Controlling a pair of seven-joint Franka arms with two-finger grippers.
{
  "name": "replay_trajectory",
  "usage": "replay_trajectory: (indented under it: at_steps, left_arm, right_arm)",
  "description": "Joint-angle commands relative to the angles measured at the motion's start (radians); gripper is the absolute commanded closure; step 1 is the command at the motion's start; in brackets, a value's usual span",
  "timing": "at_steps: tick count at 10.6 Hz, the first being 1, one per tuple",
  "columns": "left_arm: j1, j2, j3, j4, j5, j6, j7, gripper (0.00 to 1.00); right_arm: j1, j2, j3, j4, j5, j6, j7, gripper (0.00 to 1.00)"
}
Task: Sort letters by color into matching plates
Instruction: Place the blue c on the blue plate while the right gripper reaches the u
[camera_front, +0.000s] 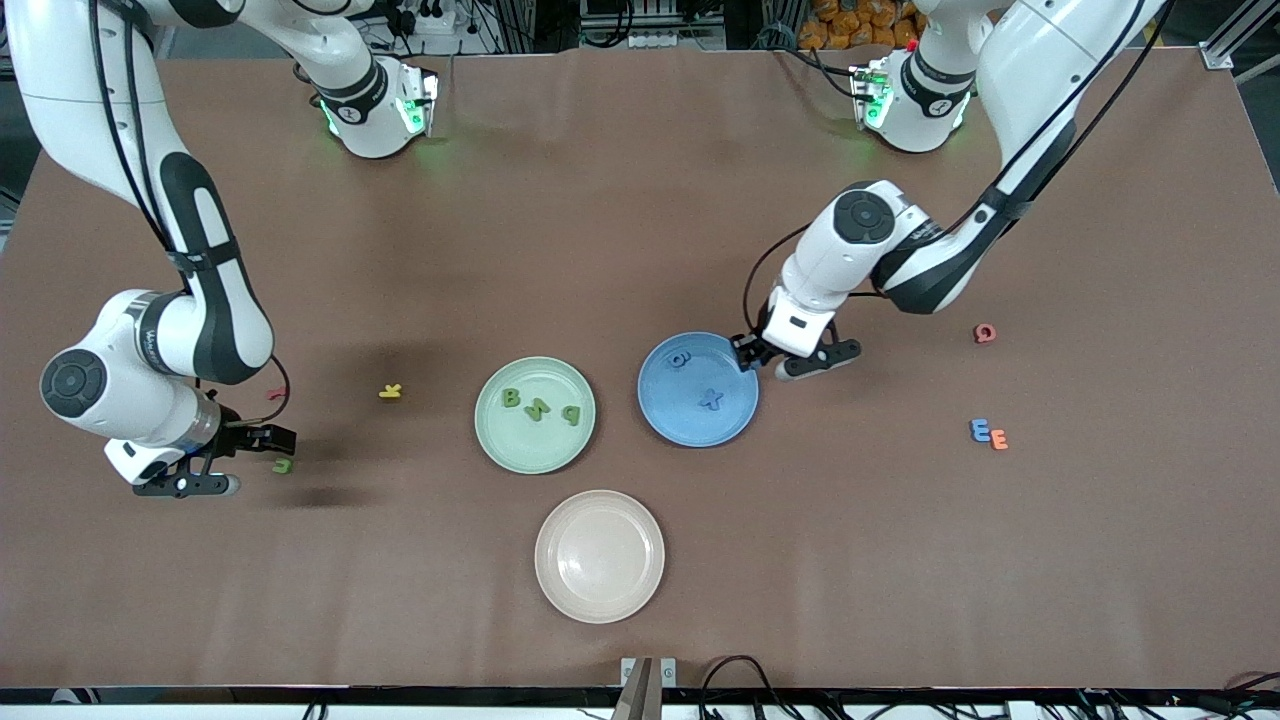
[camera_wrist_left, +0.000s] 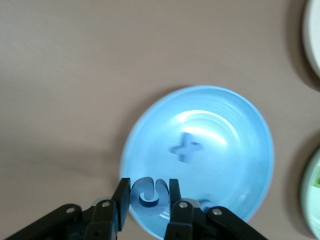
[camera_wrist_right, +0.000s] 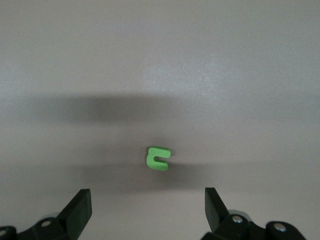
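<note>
Blue plate (camera_front: 700, 425) with blue letters, mint green plate (camera_front: 500, 440) with dark green letters, beige-pink plate (camera_front: 560, 590), brown table (camera_front: 640, 200)

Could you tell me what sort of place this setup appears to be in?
Most likely a robotics lab. Two arms are mounted at a brown table, with cables and power strips along its edge by the bases. Foam letters are staged for sorting: the left gripper holds a blue letter over the blue plate.
</note>
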Motion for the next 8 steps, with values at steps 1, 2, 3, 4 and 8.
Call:
replay_trajectory:
  at_steps: [1, 2, 3, 4, 8]
  left_arm:
    - [-0.084, 0.049, 0.009, 0.083, 0.009, -0.025, -0.095, 1.0]
    - [-0.088, 0.051, 0.011, 0.089, 0.011, -0.027, -0.1, 1.0]
    - [-0.09, 0.052, 0.025, 0.089, 0.012, -0.028, -0.098, 0.48]
    - [-0.09, 0.051, 0.031, 0.089, 0.017, -0.041, -0.097, 0.02]
    - [-0.076, 0.048, 0.07, 0.089, 0.028, -0.123, -0.013, 0.0]
  right_arm:
    - [-0.034, 0.06, 0.02, 0.062, -0.001, 0.016, 0.002, 0.0]
    - [-0.036, 0.077, 0.022, 0.077, -0.001, 0.017, 0.003, 0.0]
    - [-0.036, 0.092, 0.024, 0.088, 0.008, 0.02, 0.005, 0.0]
    - [-0.036, 0.102, 0.022, 0.093, 0.011, 0.031, 0.004, 0.0]
    - [-0.036, 0.129, 0.024, 0.09, 0.012, 0.095, 0.002, 0.0]
